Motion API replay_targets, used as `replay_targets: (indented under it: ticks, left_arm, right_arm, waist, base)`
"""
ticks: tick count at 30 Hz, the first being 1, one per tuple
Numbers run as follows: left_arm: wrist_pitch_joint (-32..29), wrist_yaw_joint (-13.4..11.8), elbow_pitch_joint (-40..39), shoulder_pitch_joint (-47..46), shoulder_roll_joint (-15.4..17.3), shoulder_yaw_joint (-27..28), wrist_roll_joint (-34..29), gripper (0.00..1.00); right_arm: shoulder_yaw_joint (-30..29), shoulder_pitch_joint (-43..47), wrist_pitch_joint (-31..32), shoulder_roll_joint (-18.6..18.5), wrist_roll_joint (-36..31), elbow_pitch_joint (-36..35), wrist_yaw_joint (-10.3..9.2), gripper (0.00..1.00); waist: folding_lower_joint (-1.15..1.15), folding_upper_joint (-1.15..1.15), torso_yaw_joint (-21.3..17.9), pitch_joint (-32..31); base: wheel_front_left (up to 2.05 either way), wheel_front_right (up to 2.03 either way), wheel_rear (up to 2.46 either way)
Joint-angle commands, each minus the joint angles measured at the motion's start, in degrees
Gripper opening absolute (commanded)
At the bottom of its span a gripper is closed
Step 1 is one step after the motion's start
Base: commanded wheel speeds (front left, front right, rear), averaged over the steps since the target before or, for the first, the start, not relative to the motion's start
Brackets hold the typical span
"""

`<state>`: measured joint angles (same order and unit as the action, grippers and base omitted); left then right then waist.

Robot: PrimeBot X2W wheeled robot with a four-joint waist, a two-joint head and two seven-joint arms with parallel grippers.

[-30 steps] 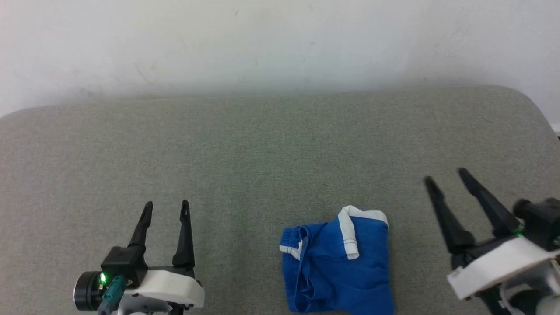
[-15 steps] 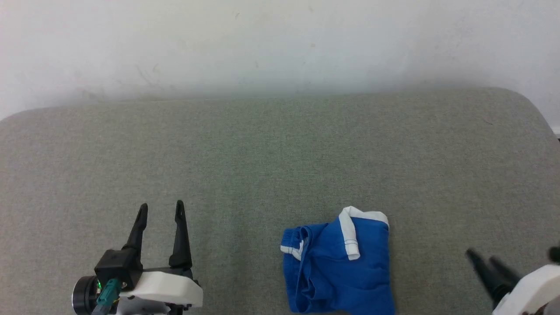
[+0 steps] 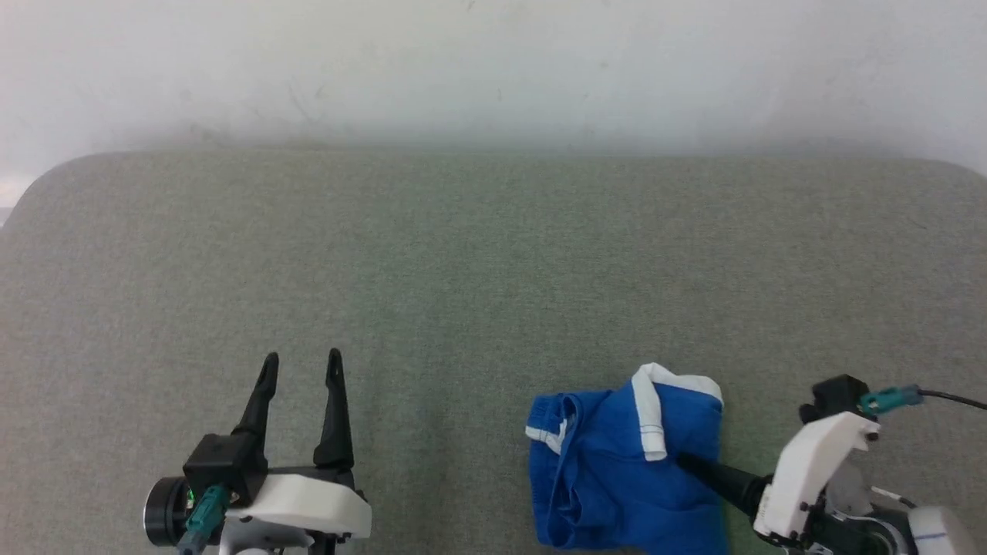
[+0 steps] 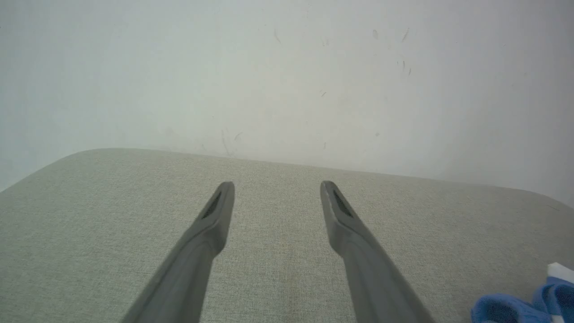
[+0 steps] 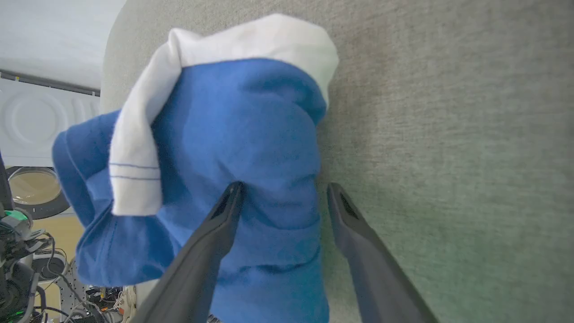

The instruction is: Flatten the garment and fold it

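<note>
The right claw (image 5: 284,187) has swung onto the garment (image 3: 609,493), spread astride its edge; left claw (image 3: 301,361) spread.

Grey-green fabric surface (image 3: 493,262) against a scuffed white wall (image 3: 493,62).

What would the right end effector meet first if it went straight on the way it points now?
Probably the blue garment: the right end effector is open across its edge, very close. Depth is unclear.
</note>
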<state>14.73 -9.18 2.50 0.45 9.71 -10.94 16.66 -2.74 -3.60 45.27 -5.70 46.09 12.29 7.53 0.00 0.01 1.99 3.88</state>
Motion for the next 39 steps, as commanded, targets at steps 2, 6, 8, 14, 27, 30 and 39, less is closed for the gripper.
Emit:
replay_targets:
  ticks: [2, 6, 8, 14, 27, 30, 39]
  left_arm:
    - [0.27, 0.61, 0.23, -1.15, -0.48, 0.29, -0.67, 1.00]
    - [0.27, 0.78, 0.46, -1.28, -1.39, 0.63, -1.21, 1.00]
    - [0.27, 0.99, 0.65, -1.24, -1.72, 0.86, -1.42, 1.00]
    - [0.27, 1.39, 1.18, -0.58, -2.28, 1.79, -2.07, 1.00]
    - [0.27, 2.63, 0.00, 0.07, -3.22, 2.93, -3.35, 1.00]
    - [0.27, 2.69, -0.71, -0.55, -3.51, 3.02, -3.90, 1.00]
    - [0.15, 3.35, -2.28, -6.92, -2.91, 1.19, -7.18, 1.00]
  right_arm:
    - [1.89, -1.79, -0.16, -0.80, -2.45, 2.34, -0.04, 1.00]
    - [5.22, -3.17, -0.10, -1.95, -8.45, 7.30, -0.04, 1.00]
    - [5.82, -3.68, 0.55, -1.72, -9.95, 9.59, -0.04, 0.75]
    - [8.37, -5.20, 1.89, -0.72, -9.63, 10.10, -0.04, 0.00]
    - [26.49, -11.51, 8.65, -20.58, -17.77, -14.09, -0.04, 0.00]
    - [28.28, -13.23, 11.38, -25.50, -18.10, -16.99, -0.04, 0.00]
    - [25.17, -17.33, 5.31, -33.37, -17.81, -10.68, -0.04, 0.00]
  waist:
    - [0.00, -0.01, 1.53, 1.38]
    - [0.00, -0.01, 2.46, 1.84]
    - [0.00, -0.01, 2.71, 1.86]
    - [0.00, -0.01, 2.33, 0.79]
    - [0.00, -0.01, -8.01, 0.35]
    - [0.00, -0.01, -11.82, 2.44]
    - [0.00, -0.01, -20.21, 13.11]
  base:
    - [0.00, 0.00, 0.00]
    - [0.00, 0.00, 0.00]
    - [0.00, 0.00, 0.00]
    - [0.00, 0.00, 0.00]
    - [0.00, 0.00, 0.00]
    - [0.00, 0.00, 0.00]
    - [0.00, 0.00, 0.00]
